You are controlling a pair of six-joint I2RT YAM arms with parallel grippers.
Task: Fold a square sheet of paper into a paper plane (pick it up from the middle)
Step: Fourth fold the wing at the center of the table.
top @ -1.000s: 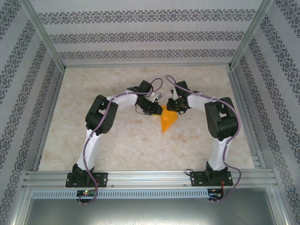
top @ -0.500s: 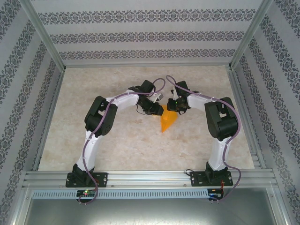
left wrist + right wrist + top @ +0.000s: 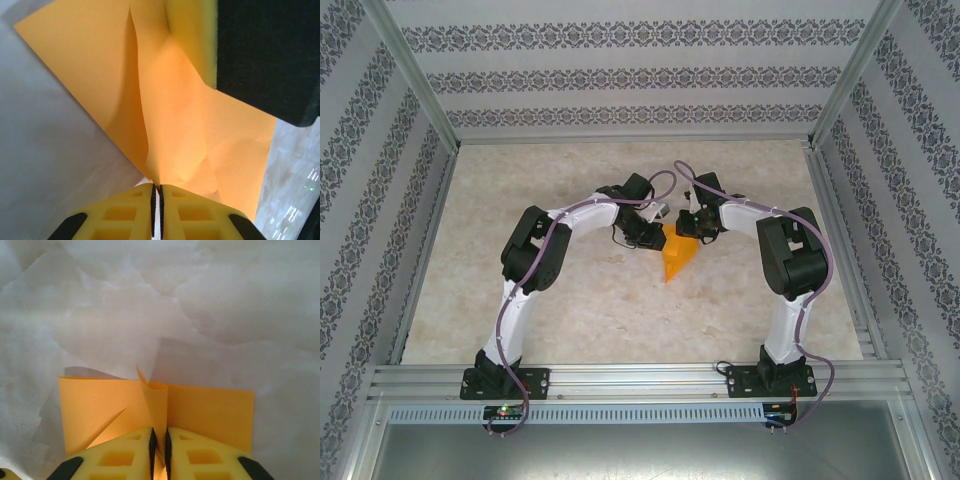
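- The left gripper [image 3: 156, 189] has its yellow fingers almost together, with only a hairline slit between them. They nip the raised centre ridge of the orange sheet [image 3: 175, 125], which runs straight into that slit.
- In the top view the sheet lies mid-table [image 3: 570, 300], between the two grippers and touching both. Its wide end is up at the jaws and its pointed end is aimed at the arm bases.
- The sheet is already part-folded. A centre crease stands up, and layered flaps slope away on both sides, with one diagonal edge showing in the right wrist view.
- Handling, as I judge it: the paper is very light, thin and limp. It holds a pressed crease well, but it would buckle, crumple or tear under any sideways pull.
- It would probably slide easily on the smooth pale tabletop, and where it lies flat there is little for fingers to get under.
- The best hold is the upright middle ridge, where the doubled layers are stiffest and stand clear of the surface. The single-layer wings and the tip would bend or dent first.
- The right gripper [image 3: 160, 432] is likewise nearly closed. Its yellow fingers pinch the standing fold at the middle of the wide edge, and the flat wings spread to either side.
- With both grippers on one ridge, any motion apart would load the paper between them, so they should move together and gently.
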